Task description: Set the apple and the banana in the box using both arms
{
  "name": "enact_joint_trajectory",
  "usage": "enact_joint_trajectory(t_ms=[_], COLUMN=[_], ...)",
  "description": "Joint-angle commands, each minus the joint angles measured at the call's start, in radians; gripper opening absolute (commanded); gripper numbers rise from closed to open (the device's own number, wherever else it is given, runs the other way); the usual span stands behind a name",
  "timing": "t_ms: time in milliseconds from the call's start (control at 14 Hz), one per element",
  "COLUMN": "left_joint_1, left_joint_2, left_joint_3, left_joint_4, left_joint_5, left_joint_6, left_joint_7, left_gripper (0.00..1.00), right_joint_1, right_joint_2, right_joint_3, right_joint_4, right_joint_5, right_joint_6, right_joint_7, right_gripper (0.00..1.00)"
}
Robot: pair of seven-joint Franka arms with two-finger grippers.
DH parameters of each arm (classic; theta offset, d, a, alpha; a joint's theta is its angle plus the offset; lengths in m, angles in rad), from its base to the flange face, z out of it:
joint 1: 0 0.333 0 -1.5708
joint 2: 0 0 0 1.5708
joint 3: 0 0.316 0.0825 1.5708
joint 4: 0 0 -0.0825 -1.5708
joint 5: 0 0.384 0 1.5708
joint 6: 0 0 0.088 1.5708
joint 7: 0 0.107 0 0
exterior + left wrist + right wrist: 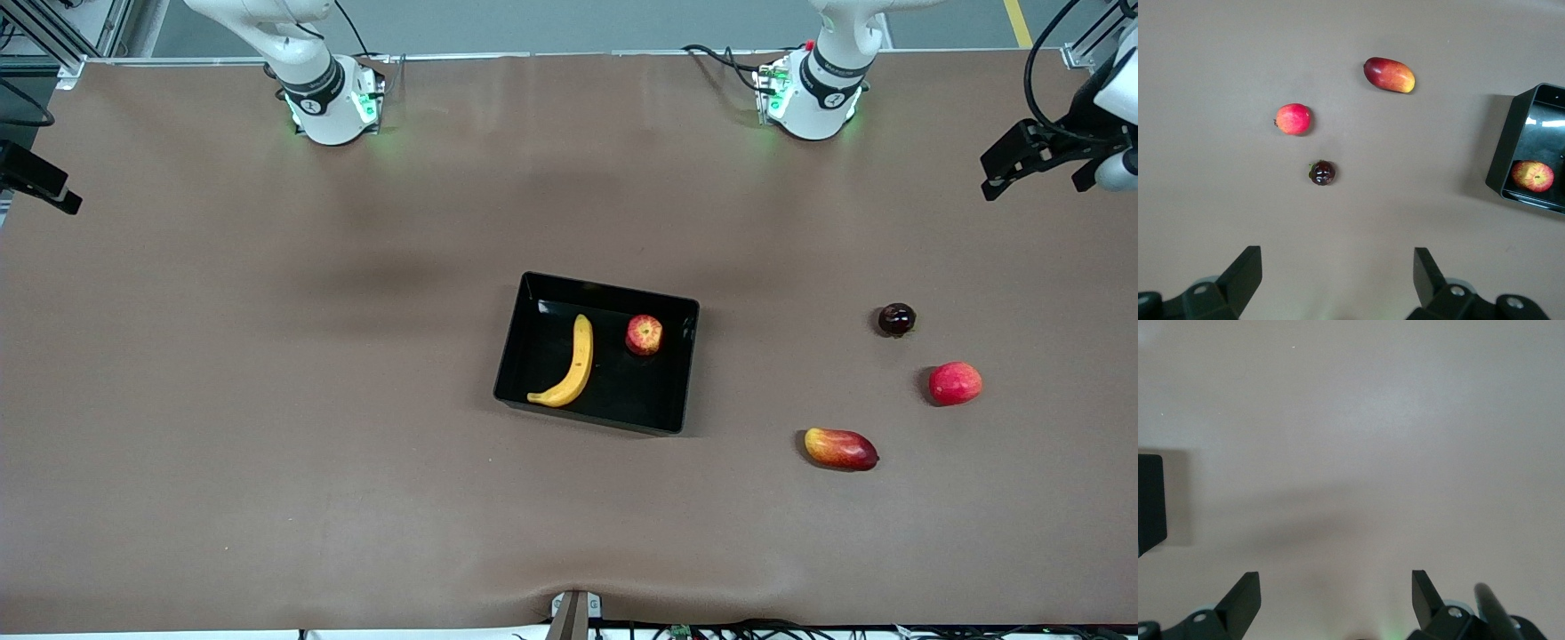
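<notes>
The black box [511, 356] sits mid-table. Inside it lie the yellow banana [573, 363] and the small streaked apple [644, 335], apart from each other. The box's corner [1511, 133] with the apple [1531, 176] also shows in the left wrist view. My left gripper [1337, 257] hangs open and empty, high over bare table by the loose fruits. My right gripper [1335, 580] is open and empty too, high over bare table toward the right arm's end, and a corner of the box [1150, 500] shows at the edge of its view.
Three loose fruits lie toward the left arm's end: a dark round fruit [896, 319], a plain red fruit [956, 383] and a red-yellow mango-like fruit [841, 449], nearest the front camera. Both arm bases [333, 102] [809, 98] stand along the table's back edge.
</notes>
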Motion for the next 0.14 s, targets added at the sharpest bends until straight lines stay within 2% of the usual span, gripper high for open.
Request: enact_joint_trajectory(t_ms=[0,71], left_joint_1=[0.008,0.005], left_joint_2=[0.0,0.002], left_joint_3=[0.0,-0.001], left_joint_4=[0.004,0.006], left_joint_5=[-0.023,-0.023], left_joint_6=[0.008,0.009], left_joint_7=[0.015,0.013], left_gripper=[1.0,1.0], right_joint_1=[-0.023,-0.022], right_joint_2=[0.001,0.001], right_joint_3=[0.012,0.012], right_joint_4=[0.008,0.008], right_joint_5=[0.017,0.017], right_joint_6=[-0.004,-0.004], right_joint_7=[-0.008,-0.008], right_gripper=[1.0,1.0])
